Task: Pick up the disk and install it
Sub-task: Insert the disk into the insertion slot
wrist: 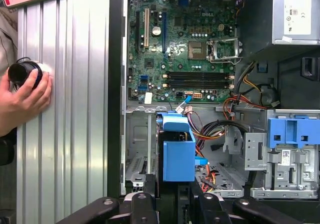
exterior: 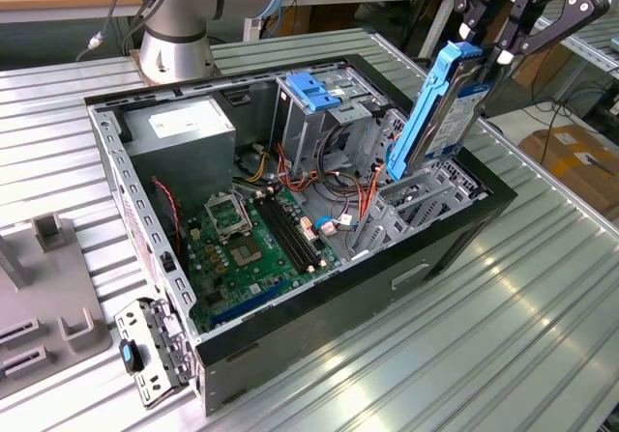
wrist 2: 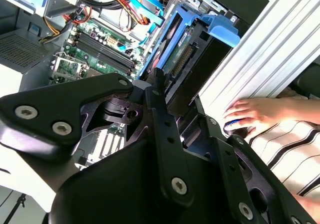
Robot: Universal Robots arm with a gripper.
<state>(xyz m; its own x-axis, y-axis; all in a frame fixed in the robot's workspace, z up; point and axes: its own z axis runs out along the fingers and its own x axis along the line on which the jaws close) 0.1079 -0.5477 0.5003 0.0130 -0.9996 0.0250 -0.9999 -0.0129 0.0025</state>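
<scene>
**A:** Where is the disk (exterior: 442, 115)?

**B:** In the pincer (exterior: 481, 51), which is clamped on its upper end. The disk hangs directly below the fingers. Its long axis is steeply upright and leans a little, with a blue rail along one edge.

**A:** And its lower end?

**B:** At the mouth of the grey drive cage (exterior: 426, 198), in the corner of the open computer case (exterior: 435, 250) towards the exterior view's right. I cannot tell whether it touches the cage.

**A:** What crowds it?

**B:** Orange and red cables (exterior: 361, 200) lie just beside the cage, between it and the motherboard (exterior: 247, 248). The blue-latched bay (exterior: 314, 89) is near, and the grey power supply (exterior: 184, 132) is well apart.

**A:** Anyone close?

**B:** A person's hand (wrist: 25, 93) rests on the ribbed table (exterior: 542, 306), outside the case wall. It covers a small black round thing and is clear of the disk and cage.
</scene>
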